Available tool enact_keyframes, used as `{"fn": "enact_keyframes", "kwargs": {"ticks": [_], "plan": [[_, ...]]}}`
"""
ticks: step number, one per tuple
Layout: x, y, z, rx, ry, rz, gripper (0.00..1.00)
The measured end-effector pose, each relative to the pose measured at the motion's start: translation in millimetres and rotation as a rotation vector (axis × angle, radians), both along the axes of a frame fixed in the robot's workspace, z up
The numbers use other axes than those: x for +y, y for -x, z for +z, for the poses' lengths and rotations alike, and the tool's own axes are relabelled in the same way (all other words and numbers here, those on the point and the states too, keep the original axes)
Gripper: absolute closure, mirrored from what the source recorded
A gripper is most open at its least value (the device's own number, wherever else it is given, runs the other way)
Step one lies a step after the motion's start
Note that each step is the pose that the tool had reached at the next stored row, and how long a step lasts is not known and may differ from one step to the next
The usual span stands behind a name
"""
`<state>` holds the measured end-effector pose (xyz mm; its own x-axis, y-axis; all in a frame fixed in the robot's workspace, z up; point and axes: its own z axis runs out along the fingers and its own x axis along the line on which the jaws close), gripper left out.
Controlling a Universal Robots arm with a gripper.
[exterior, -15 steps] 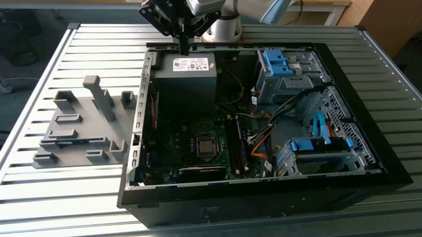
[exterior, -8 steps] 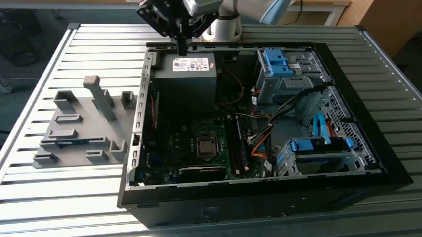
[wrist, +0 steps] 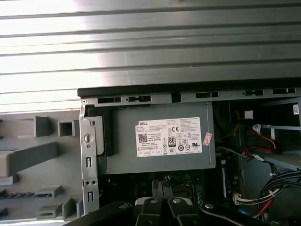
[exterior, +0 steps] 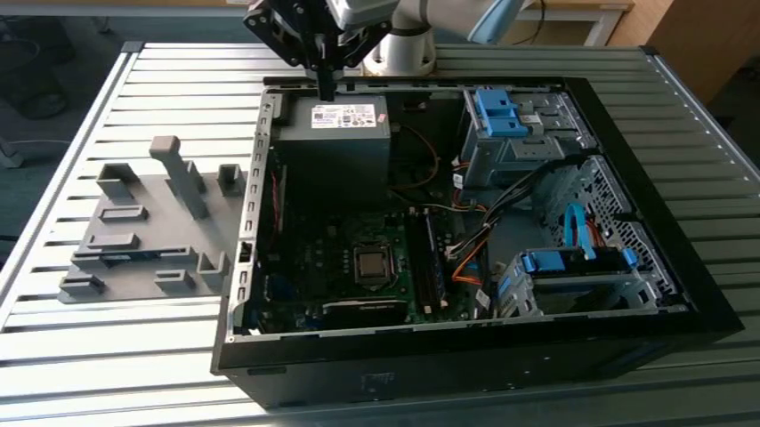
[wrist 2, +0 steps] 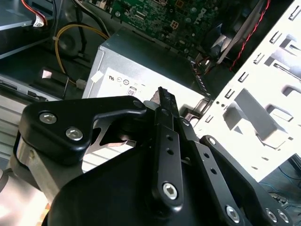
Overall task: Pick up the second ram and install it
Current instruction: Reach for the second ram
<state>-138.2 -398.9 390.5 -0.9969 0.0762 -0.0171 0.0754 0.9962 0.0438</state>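
One arm (exterior: 404, 40) sits over the rear edge of the case (exterior: 475, 374), fingers (exterior: 324, 89) pointing down, tips just above the PSU (exterior: 338, 133) at its label end. Can't tell if tips touch the PSU.

Fingers are pressed together w/ nothing visible between them. Second wrist view shows the fingers (wrist 2: 162, 101) the same way, PSU (wrist 2: 141, 66) right behind. First wrist view has the fingers (wrist: 162, 183) together, below the PSU (wrist: 155, 136) label.

Ram (exterior: 119, 257) not picked. It sits in a slot of the grey holder (exterior: 149, 200) on the counter (exterior: 119, 356), on the ext. view's left of the case, well apart from the fingers. In the first wrist view the ram (wrist: 21, 194) is a blue strip in the holder (wrist: 28, 157).

Case lies open side up, mobo (exterior: 356, 258) exposed.
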Motion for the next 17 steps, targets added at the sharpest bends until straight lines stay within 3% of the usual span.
{"fn": "enact_keyframes", "kwargs": {"ticks": [17], "plan": [[0.0, 4.1, -1.1, 0.0032, 0.0001, 0.0, 0.89]]}}
